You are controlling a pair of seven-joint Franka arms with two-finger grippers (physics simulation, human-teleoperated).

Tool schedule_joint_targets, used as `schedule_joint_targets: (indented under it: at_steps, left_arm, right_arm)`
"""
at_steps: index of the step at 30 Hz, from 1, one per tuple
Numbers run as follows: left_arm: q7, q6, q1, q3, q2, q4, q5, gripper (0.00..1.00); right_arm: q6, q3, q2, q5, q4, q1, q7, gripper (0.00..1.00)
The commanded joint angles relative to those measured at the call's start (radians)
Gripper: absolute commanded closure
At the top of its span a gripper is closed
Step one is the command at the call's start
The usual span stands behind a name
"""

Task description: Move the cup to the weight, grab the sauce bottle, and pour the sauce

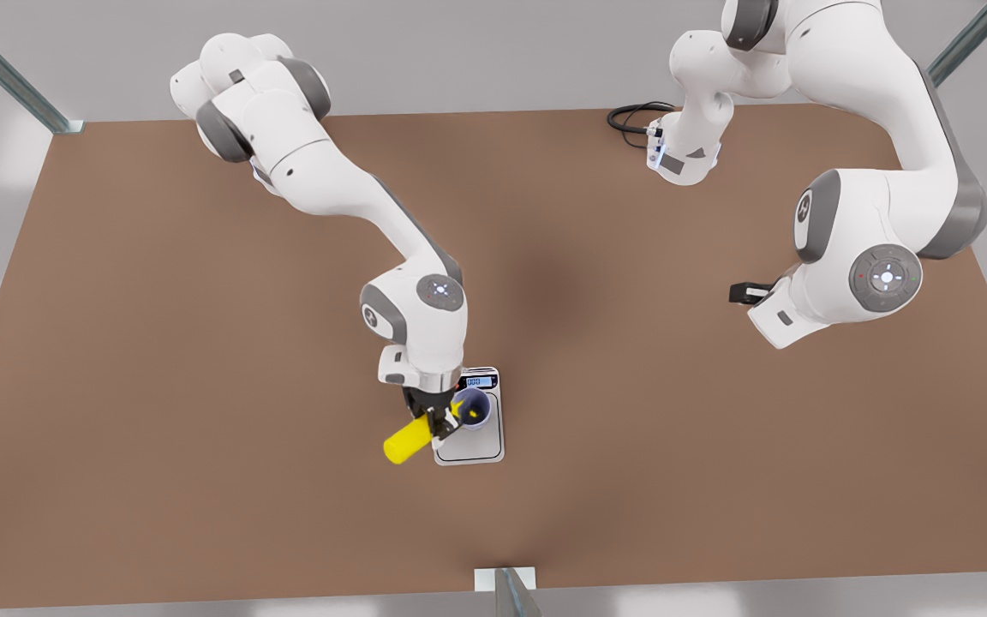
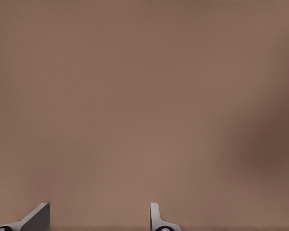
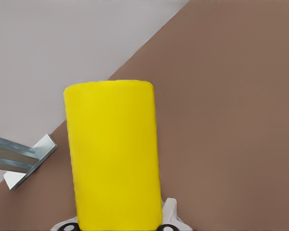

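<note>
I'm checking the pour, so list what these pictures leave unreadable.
- Scale display digits: too small in the front view.
- Sauce bottle nozzle: right gripper covers most of it in the front view.
- Left gripper: cut off by the left wrist view's edge, above bare table.

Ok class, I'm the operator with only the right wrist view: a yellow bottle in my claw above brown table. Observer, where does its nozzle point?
Observer: The right claw holds the sauce bottle tipped almost onto its side, nozzle over the cup's mouth.
Operator: Is that cup on the scale?
Observer: Yes, it stands upright on the kitchen scale, towards the display end.
Operator: And the other arm?
Observer: The left claw waits open above bare table, far off at the front view's right.
</note>
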Motion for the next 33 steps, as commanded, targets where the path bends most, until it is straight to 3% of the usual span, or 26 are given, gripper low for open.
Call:
schedule_joint_targets:
  at_steps: [1,6,17,20,27,33]
  left_arm:
    - [0.0,0.0,0.0,0.0,0.0,0.0,-0.001,0.0]
    - [0.015,-0.002,0.0,-0.001,-0.008,-0.002,-0.006,0.0]
    - [0.015,-0.018,0.0,-0.002,0.012,-0.011,-0.004,0.0]
    - [0.014,-0.018,0.0,-0.003,0.014,-0.017,-0.004,0.0]
    - [0.012,-0.028,-0.003,-0.003,0.014,-0.021,-0.004,0.0]
    - [0.011,-0.031,-0.002,-0.003,0.021,-0.021,-0.006,0.0]
  right_arm:
    - [-0.025,0.001,0.001,0.005,0.001,0.0,-0.004,0.79]
    - [-0.025,0.046,-0.053,0.089,0.003,-0.058,-0.01,0.79]
    - [-0.048,0.049,-0.19,1.123,-0.148,-0.27,-0.252,0.79]
    - [-0.056,0.085,-0.213,1.284,-0.215,-0.308,-0.306,0.79]
    - [-0.278,0.076,-0.249,1.734,-0.362,-0.417,-0.529,0.79]
    - [-0.464,0.066,-0.26,1.901,-0.473,-0.555,-0.66,0.79]
